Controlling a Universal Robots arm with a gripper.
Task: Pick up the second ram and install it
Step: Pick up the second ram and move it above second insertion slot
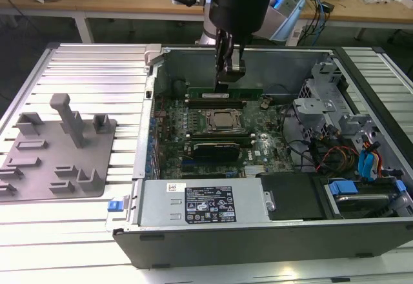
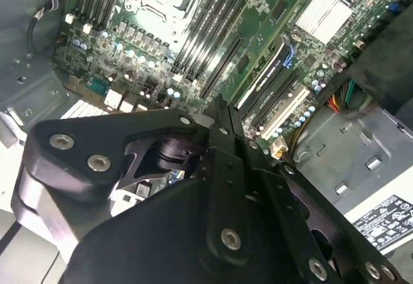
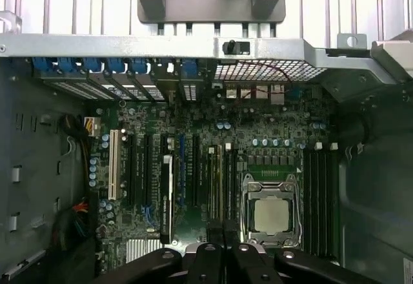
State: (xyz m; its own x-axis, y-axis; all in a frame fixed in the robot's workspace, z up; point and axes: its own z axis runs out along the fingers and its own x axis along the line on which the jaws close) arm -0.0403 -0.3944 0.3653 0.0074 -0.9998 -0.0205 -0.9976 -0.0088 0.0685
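The second ram [image 1: 245, 94], a long green stick, is held level well above the memory slots on the near side of the CPU socket [image 1: 222, 120] inside the open computer case. My gripper [image 1: 224, 85] comes straight down onto the stick's middle and is shut on it. In both wrist views the black fingers [image 3: 216, 239] are pressed close together over the motherboard, with the slots [image 3: 319, 200] and the CPU socket [image 3: 271, 214] below them. The stick itself shows as a thin edge-on line in the first wrist view and as a long green strip running up from the fingertips in the second.
A grey plastic holder plate [image 1: 58, 155] with upright blocks lies on the ribbed table at the exterior view's left. Inside the case [image 1: 155, 90] are a black card [image 1: 216, 148], the power supply [image 1: 200, 203] and a drive cage with cables [image 1: 329, 113].
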